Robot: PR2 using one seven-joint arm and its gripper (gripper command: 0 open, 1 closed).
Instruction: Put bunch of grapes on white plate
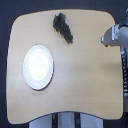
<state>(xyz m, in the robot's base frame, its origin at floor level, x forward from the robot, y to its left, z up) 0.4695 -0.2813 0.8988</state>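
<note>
The bunch of grapes (63, 27) lies on the wooden table near its far edge, a dark elongated cluster with a greenish end toward the exterior view's left. The white plate (38, 66) rests on the table at the exterior view's left, round, glossy and bare. My gripper (106, 39) shows at the exterior view's right edge, over the table's right side, well to the right of the grapes and apart from them. It is blurred, and its fingers are too indistinct to read. Nothing visible is held in it.
The light wooden table (80, 75) has rounded corners and dark floor around it. The robot's grey arm (120, 35) enters from the exterior view's right. Part of a grey base (65, 121) shows below the table's near edge.
</note>
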